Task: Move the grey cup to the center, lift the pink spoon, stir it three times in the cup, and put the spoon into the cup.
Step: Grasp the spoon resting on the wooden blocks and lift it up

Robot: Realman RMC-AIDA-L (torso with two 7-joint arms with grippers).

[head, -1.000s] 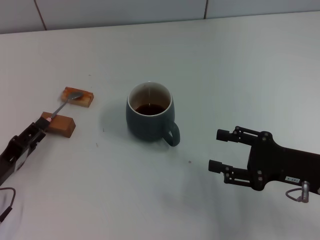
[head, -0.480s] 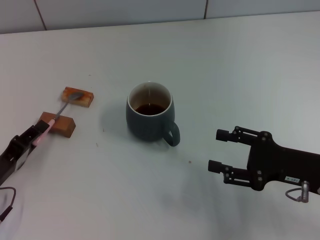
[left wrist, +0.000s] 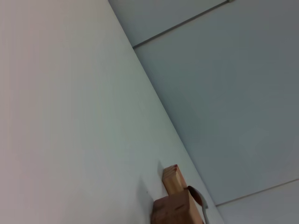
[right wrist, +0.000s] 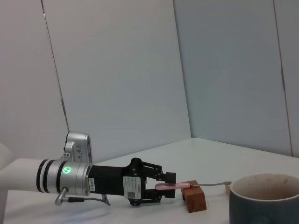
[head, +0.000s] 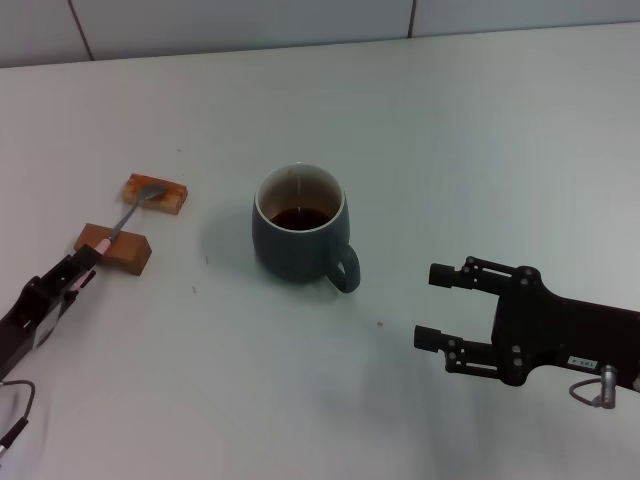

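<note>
The grey cup (head: 300, 236) stands mid-table with dark liquid inside and its handle toward my right arm; it also shows in the right wrist view (right wrist: 264, 199). The pink spoon (head: 120, 219) lies across two wooden blocks, its bowl on the far block and its pink handle end on the near one. My left gripper (head: 76, 268) is at the tip of the handle, its fingers open on either side of it, as the right wrist view (right wrist: 165, 185) shows. My right gripper (head: 434, 305) is open and empty, to the right of the cup and nearer the front.
The far wooden block (head: 157, 194) and the near wooden block (head: 116, 249) sit left of the cup. Both blocks also show in the left wrist view (left wrist: 176, 209). The white table (head: 450, 140) meets a tiled wall at the back.
My left gripper has partly closed around the spoon handle. The spoon and cup have not moved. My right gripper shifted slightly.
</note>
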